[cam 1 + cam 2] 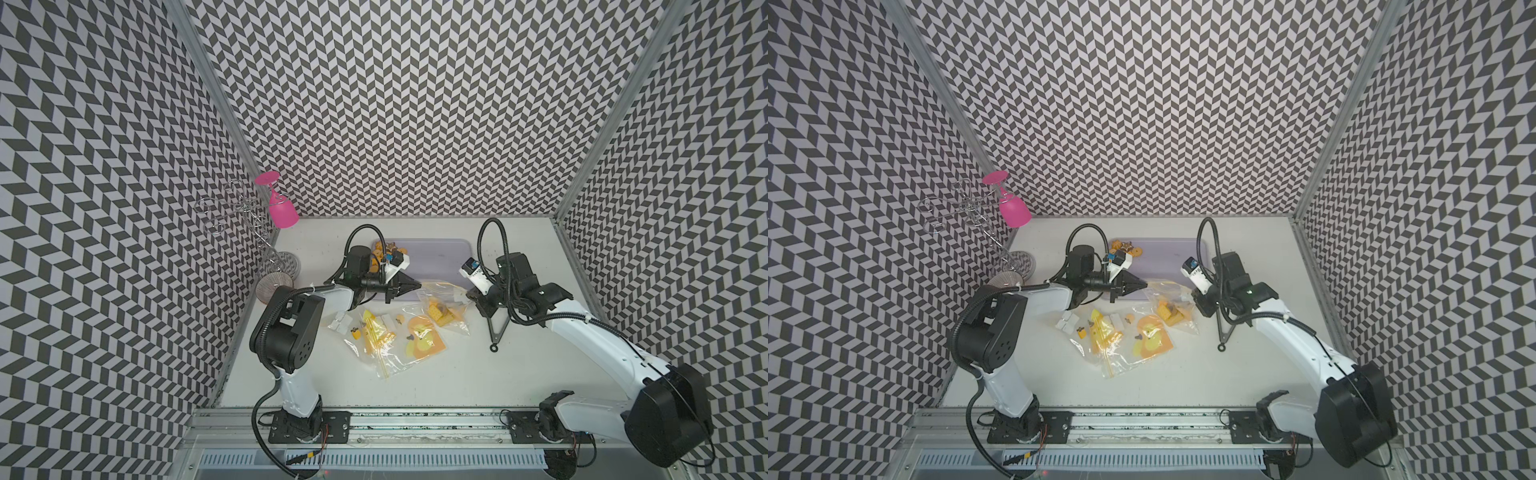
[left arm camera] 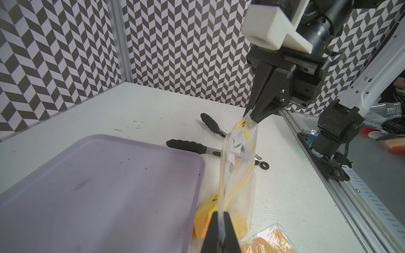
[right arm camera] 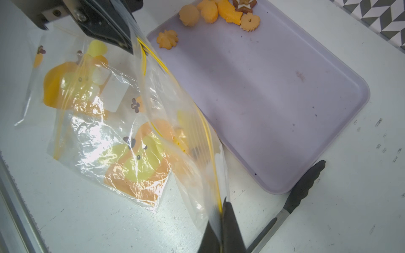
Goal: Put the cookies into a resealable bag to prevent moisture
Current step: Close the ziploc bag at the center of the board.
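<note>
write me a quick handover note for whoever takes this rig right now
Left tool: shut on one end of the bag's zip edge.
Right tool: shut on the other end; the bag is stretched between them, beside the tray.
Done: a few bagged cookies.
Left: tray cookies clustered in one corner need moving in, then seal. Whether the zip is pressed shut is unclear.
Tongs and spare printed bags lie on the table.

tray (image 3: 285,87) 1 | tongs (image 3: 305,186) 1 | pink glass (image 1: 281,212) 1 | cookies (image 3: 167,39) on tray — 6+
</note>
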`<control>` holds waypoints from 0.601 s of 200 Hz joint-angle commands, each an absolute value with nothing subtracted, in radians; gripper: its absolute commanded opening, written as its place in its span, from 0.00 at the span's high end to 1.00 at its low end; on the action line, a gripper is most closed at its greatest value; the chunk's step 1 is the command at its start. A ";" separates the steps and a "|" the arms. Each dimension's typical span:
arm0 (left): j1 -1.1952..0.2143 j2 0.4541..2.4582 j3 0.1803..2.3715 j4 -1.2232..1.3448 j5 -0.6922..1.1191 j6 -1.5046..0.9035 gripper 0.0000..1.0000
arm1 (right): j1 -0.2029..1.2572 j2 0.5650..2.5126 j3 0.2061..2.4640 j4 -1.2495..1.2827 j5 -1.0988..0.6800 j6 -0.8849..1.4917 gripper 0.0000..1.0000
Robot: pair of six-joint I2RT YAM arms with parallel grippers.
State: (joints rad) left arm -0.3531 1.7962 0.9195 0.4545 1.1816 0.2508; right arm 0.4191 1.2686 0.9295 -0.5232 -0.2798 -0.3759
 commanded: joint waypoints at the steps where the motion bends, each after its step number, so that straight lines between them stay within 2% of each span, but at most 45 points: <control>1: -0.354 1.804 0.964 0.405 1.226 0.258 1.00 | 0.426 1.268 0.953 -0.511 -0.287 -0.400 0.80; 11: -0.355 1.803 0.974 0.367 1.233 0.282 1.00 | 0.426 1.261 0.949 -0.499 -0.294 -0.399 0.67; 15: -0.356 1.801 0.974 0.358 1.233 0.290 1.00 | 0.426 1.258 0.946 -0.493 -0.297 -0.399 0.65; 29: -0.358 1.797 0.974 0.355 1.218 0.291 1.00 | 0.427 1.252 0.938 -0.472 -0.304 -0.399 0.65; 33: -0.359 1.797 0.975 0.352 1.221 0.295 1.00 | 0.428 1.251 0.936 -0.467 -0.307 -0.400 0.69; 45: -0.360 1.797 0.973 0.348 1.219 0.298 1.00 | 0.428 1.253 0.936 -0.462 -0.313 -0.402 0.98; 56: -0.359 1.796 0.973 0.348 1.217 0.295 1.00 | 0.427 1.260 0.941 -0.464 -0.314 -0.405 1.00; 59: -0.359 1.796 0.973 0.348 1.216 0.296 1.00 | 0.426 1.261 0.942 -0.465 -0.314 -0.405 0.97; 68: -0.360 1.796 0.974 0.350 1.211 0.292 1.00 | 0.428 1.265 0.945 -0.466 -0.306 -0.407 0.75; 76: -0.359 1.797 0.974 0.354 1.207 0.284 1.00 | 0.427 1.266 0.945 -0.463 -0.297 -0.408 0.72; 82: -0.360 1.798 0.974 0.356 1.207 0.281 1.00 | 0.427 1.268 0.946 -0.463 -0.298 -0.411 0.77; 91: -0.359 1.797 0.973 0.357 1.208 0.281 1.00 | 0.428 1.270 0.948 -0.465 -0.306 -0.415 0.99; 103: -0.359 1.793 0.968 0.366 1.222 0.282 1.00 | 0.430 1.275 0.953 -0.467 -0.310 -0.417 1.00; 106: -0.360 1.793 0.968 0.368 1.223 0.281 1.00 | 0.430 1.277 0.954 -0.466 -0.310 -0.417 0.97; 113: -0.360 1.792 0.967 0.370 1.225 0.282 1.00 | 0.432 1.277 0.956 -0.464 -0.306 -0.416 0.80; 120: -0.360 1.791 0.966 0.371 1.227 0.282 1.00 | 0.434 1.275 0.954 -0.458 -0.301 -0.416 0.78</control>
State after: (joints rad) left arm -0.3538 1.7969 0.9524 0.3721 1.1999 0.2687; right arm 0.4232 1.2713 0.9302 -0.5072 -0.2893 -0.3965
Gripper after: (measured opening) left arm 0.048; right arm 0.143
